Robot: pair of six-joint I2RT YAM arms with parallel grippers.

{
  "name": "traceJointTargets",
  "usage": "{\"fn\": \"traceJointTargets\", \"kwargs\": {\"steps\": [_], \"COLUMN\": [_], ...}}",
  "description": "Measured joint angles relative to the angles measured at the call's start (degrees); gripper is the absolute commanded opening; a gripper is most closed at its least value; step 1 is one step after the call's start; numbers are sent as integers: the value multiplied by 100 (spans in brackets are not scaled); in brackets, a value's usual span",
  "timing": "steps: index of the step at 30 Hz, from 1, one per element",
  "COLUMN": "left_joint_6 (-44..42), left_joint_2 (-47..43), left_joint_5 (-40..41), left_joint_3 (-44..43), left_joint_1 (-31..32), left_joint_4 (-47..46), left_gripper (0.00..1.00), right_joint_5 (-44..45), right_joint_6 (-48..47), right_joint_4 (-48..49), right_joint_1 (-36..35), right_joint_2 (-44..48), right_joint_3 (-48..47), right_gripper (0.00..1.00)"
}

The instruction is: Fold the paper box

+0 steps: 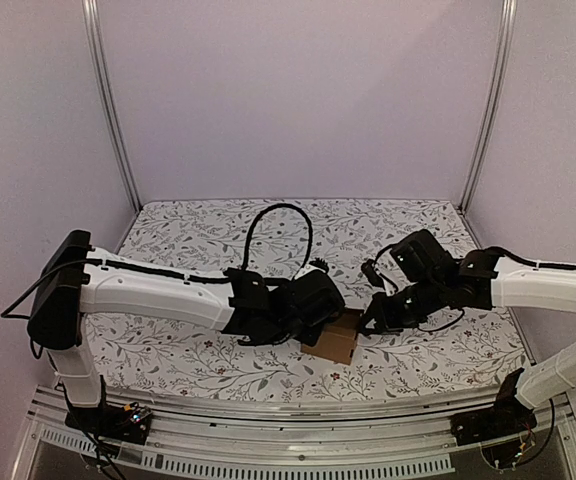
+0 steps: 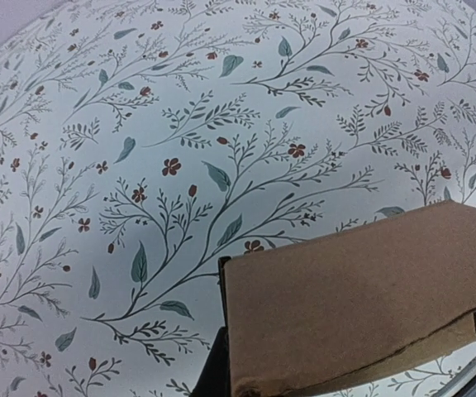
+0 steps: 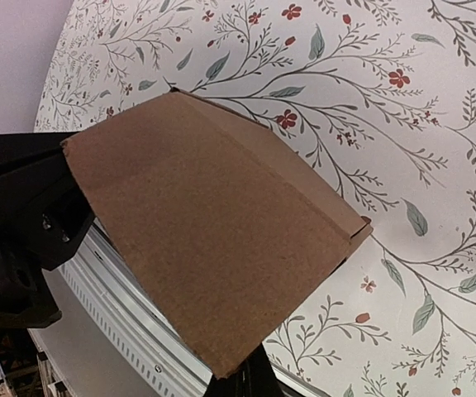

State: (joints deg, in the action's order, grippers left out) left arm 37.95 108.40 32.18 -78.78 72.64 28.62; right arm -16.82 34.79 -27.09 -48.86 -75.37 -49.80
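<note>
Two white-and-black robot arms reach inward from either side, seen from above, over a white tablecloth [image 1: 198,235] printed with leafy sprigs and small red flowers. The left gripper [image 1: 316,314] and right gripper [image 1: 376,318] meet at a plain brown cardboard paper box [image 1: 334,340]. It lies between them near the front middle of the table, partly under the left gripper's black body. A black cable [image 1: 268,215] loops up behind the left wrist. From this height neither claw's opening can be made out.

From the left wrist, a flat cardboard panel of the paper box fills the lower right corner, its broad face facing the camera. A sliver of one dark finger [image 2: 214,372] shows just beside the panel's lower left corner. The other finger is hidden, so the claw's width cannot be told.

From the right wrist, the paper box spreads across the centre as a creased brown sheet, tilted. The left gripper's black housing sits against its left edge, above a ribbed aluminium rail [image 3: 130,322]. Only one dark fingertip [image 3: 240,382] shows below the cardboard, so this claw's state cannot be told either.
</note>
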Motion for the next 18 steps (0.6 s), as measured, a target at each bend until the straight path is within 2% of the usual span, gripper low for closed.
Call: {"fn": "traceJointTargets", "kwargs": {"steps": [13, 16, 18], "left_joint_6": [20, 20, 22], "left_joint_2": [0, 0, 0], "left_joint_5": [-4, -4, -7], "left_joint_3": [0, 0, 2], "left_joint_1": [0, 0, 0], "left_joint_4": [0, 0, 0], "left_gripper": [0, 0, 0], "right_joint_5": [758, 839, 870], "right_joint_6": [-114, -94, -90], "right_joint_4": [59, 98, 107], "right_joint_1": [-498, -525, -529], "right_joint_2": [-48, -52, -66], "right_joint_3": [166, 175, 177], "right_gripper": [0, 4, 11]}}
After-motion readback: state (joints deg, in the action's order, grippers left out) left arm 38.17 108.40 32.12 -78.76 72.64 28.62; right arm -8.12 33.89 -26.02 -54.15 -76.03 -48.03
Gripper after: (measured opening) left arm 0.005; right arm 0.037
